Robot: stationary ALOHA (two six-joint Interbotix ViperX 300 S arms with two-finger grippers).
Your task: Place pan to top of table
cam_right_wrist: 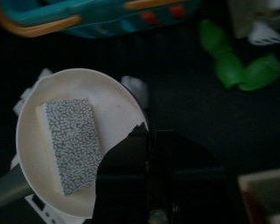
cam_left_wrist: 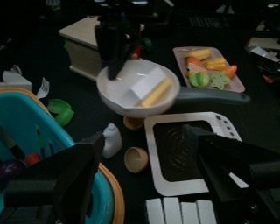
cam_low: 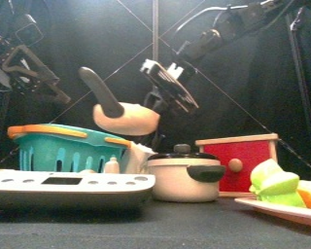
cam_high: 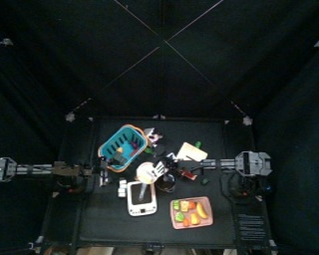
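Note:
The pan (cam_low: 127,120) hangs in the air above the table (cam_high: 103,217), tilted, its dark handle (cam_low: 98,88) pointing up and left. My right gripper (cam_low: 158,89) is shut on the pan's rim. In the right wrist view the pan (cam_right_wrist: 60,131) is pale inside, and a grey speckled sponge (cam_right_wrist: 73,144) lies in it. The left wrist view shows the pan (cam_left_wrist: 129,87) with the right gripper (cam_left_wrist: 116,48) clamped on its far rim. From above, the pan (cam_high: 148,172) is near the table's middle. My left gripper (cam_left_wrist: 160,175) stands open, nothing between its jaws.
A teal basket (cam_low: 67,148) stands left, with a white flat device (cam_low: 67,185) in front of it. A lidded pot (cam_low: 185,175) and a red box (cam_low: 243,156) sit below and right of the pan. A tray of toy food (cam_high: 191,211) lies at the front right.

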